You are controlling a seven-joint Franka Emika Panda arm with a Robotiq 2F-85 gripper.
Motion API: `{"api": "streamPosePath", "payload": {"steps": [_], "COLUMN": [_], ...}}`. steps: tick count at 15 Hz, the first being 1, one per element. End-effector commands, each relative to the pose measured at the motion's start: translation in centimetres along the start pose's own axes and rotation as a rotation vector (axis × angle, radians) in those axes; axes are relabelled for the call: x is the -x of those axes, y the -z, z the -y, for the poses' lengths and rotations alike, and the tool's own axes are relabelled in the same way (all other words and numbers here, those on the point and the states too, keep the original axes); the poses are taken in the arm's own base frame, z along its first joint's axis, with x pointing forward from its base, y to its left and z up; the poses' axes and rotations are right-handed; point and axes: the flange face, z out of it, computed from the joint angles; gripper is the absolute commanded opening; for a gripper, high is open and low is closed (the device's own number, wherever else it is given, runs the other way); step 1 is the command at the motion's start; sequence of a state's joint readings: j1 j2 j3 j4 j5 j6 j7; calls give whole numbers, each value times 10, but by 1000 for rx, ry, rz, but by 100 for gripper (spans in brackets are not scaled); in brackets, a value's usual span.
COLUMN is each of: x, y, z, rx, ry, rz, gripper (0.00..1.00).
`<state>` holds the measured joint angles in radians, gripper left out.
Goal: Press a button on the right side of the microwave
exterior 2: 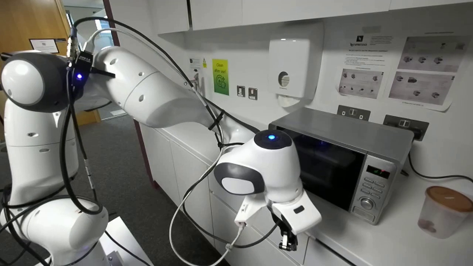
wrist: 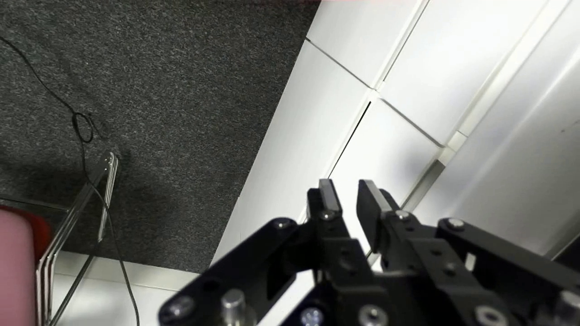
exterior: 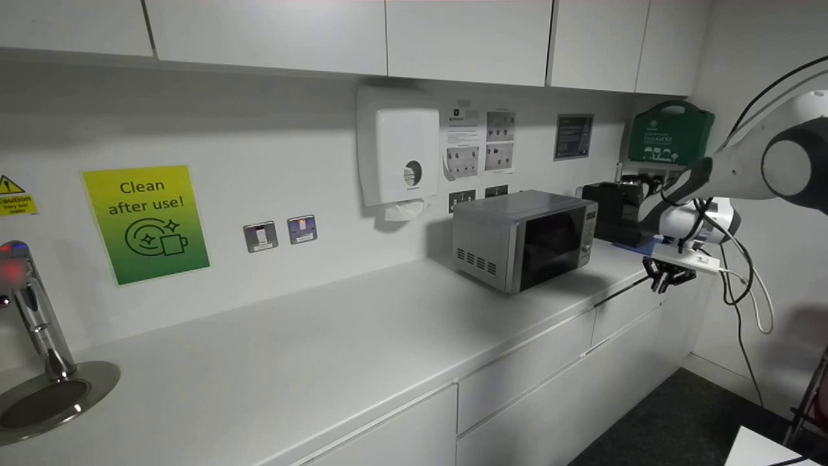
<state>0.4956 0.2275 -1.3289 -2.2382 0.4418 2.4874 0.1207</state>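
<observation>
The silver-grey microwave (exterior: 486,226) stands on the counter in both exterior views. Its dark window (exterior 2: 327,173) faces the counter's front edge, and its door looks shut. The control strip (exterior 2: 359,197) is right of the window, with a lit display (exterior 2: 378,171), small buttons (exterior 2: 371,187), a round dial (exterior 2: 367,203) and a wide button (exterior 2: 363,213) below. My gripper (exterior: 661,285) points down beyond the counter's front edge, apart from the microwave. In the wrist view the gripper (wrist: 347,188) is partly open and empty. The microwave is out of the wrist view.
A lidded plastic tub (exterior 2: 439,218) stands right of the microwave. A black machine (exterior: 611,210) is behind the arm on the counter (exterior: 310,369). A white dispenser (exterior: 401,145) hangs on the wall. Loose cables (exterior 2: 177,218) hang from the arm. White drawers (wrist: 312,113) lie below the gripper.
</observation>
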Motion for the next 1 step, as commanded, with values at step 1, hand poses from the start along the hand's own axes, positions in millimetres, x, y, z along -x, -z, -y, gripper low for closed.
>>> {"api": "streamPosePath", "payload": {"steps": [1], "x": [0], "y": [1], "z": [0], "rx": [-2], "ry": [1], "rz": [2], "gripper": [24]}}
